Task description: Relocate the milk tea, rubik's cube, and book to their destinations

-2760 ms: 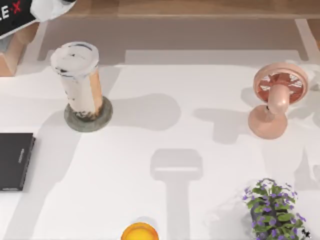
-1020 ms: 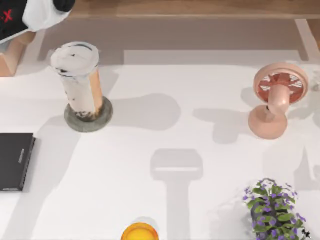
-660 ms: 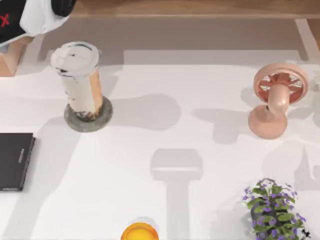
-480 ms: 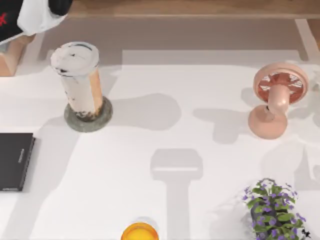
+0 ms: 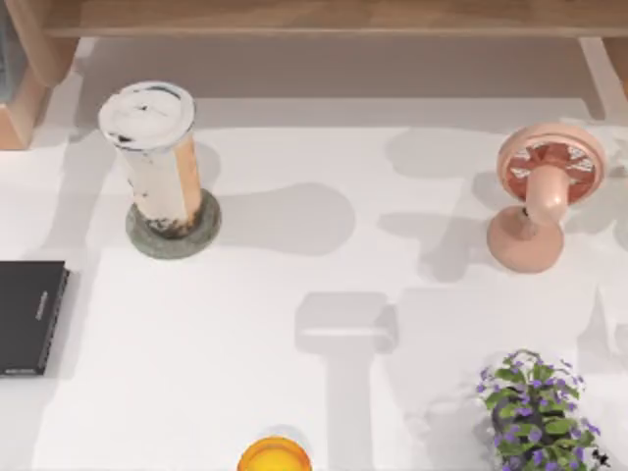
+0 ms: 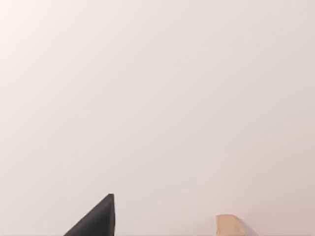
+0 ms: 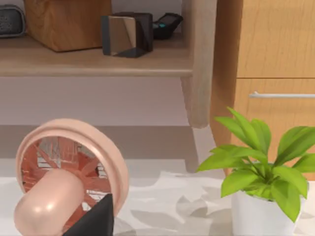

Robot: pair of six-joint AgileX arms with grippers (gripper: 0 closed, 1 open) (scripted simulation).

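Observation:
The milk tea [image 5: 155, 157], a tall clear cup with a white lid and dark pearls at the bottom, stands upright on a round grey-green coaster [image 5: 201, 228] at the table's back left. No gripper is near it. The rubik's cube is out of view, and the book lies at the left edge. A black part of my left gripper [image 6: 98, 220] shows against a blank pale wall. A black part of my right gripper [image 7: 96, 221] sits close beside the pink fan [image 7: 64, 182].
A flat black book [image 5: 29, 316] lies at the left edge. The pink fan [image 5: 540, 191] stands at the right, a purple-flowered plant [image 5: 535, 412] at the front right, and an orange-yellow round thing [image 5: 275, 457] at the front edge. A wooden shelf [image 5: 314, 15] spans the back. A green potted plant [image 7: 261, 172] stands near the fan.
My left arm's white and black body has drawn out of the top view's back left corner, and its shadow has shifted. The milk tea has not moved.

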